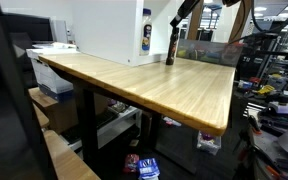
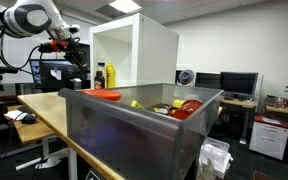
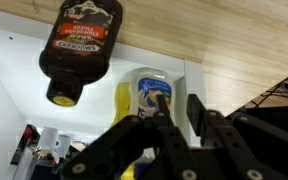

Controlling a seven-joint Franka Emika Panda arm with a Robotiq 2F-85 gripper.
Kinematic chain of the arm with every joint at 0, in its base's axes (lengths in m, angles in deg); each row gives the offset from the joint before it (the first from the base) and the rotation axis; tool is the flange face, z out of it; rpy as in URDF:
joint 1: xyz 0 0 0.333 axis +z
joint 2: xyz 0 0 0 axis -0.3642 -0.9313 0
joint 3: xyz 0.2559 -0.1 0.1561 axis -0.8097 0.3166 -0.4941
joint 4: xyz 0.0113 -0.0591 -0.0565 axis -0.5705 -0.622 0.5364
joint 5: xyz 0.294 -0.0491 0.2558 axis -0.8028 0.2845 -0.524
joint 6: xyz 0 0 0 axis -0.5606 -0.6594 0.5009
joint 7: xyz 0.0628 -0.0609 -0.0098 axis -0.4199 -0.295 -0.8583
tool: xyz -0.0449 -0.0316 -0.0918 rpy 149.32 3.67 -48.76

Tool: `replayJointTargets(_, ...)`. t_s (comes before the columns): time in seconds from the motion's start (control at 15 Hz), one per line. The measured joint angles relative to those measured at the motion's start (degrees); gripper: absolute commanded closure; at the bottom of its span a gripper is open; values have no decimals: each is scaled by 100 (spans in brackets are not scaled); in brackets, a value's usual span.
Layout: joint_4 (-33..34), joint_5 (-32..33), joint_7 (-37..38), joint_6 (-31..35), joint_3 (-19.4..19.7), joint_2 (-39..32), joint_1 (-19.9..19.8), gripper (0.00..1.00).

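Observation:
My gripper (image 3: 177,112) is open and empty, and it hangs above three bottles, one on the wooden table (image 1: 154,85) and two in a white box (image 1: 104,30). In the wrist view a dark brown sauce bottle (image 3: 79,45) with a yellow-rimmed mouth is at the upper left. A white bottle with a blue and white label (image 3: 144,95) is just behind my left finger. In an exterior view my gripper (image 1: 175,27) is right above the dark bottle (image 1: 171,50), with the white bottle (image 1: 146,35) in the box. The gripper (image 2: 76,60) and two of the bottles (image 2: 104,76) also show far off.
A grey plastic bin (image 2: 134,125) holding a red lid, a red bottle and other items fills the foreground. Desks with monitors (image 2: 239,85) stand behind it. Boxes and clutter lie on the floor under and around the table (image 1: 134,160). The table edge is near the bottles.

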Motion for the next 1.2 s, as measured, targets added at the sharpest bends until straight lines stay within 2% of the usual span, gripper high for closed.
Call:
replayJointTargets(0.07,0,2,35,0,-67,-174,-59,100)
replayJointTargets(1.2,3,267,245,1050,-365,-1293,-505,100)
